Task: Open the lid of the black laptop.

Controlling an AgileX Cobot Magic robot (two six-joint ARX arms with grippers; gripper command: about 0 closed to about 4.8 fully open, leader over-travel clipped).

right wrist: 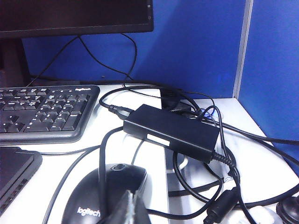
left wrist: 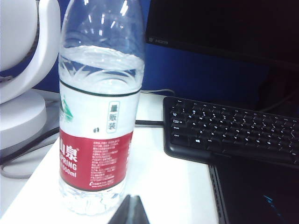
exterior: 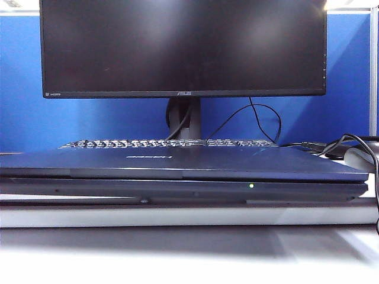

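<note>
Nothing of the task appears done — the wide dark blue-black lid [exterior: 177, 163] is seen lying shut on the thin black laptop [exterior: 177, 188] at mid-bench.

The left gripper [left wrist: 130, 212] is held off to the left beside a clear plastic water bottle [left wrist: 99, 107]; the right gripper [right wrist: 125, 210] over a black Logitech mouse [right wrist: 100, 196]. Both grippers' jaws are shut. Reaching and lifting remain.

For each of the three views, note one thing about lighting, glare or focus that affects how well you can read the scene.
Exterior view: the table's front edge washes out to white, while the closed lid stays dim. Left wrist view: highlights streak the water bottle, and the left gripper is a dark close blur. Right wrist view: even light, the Logitech mouse lettering readable, the right gripper blurred.
</note>
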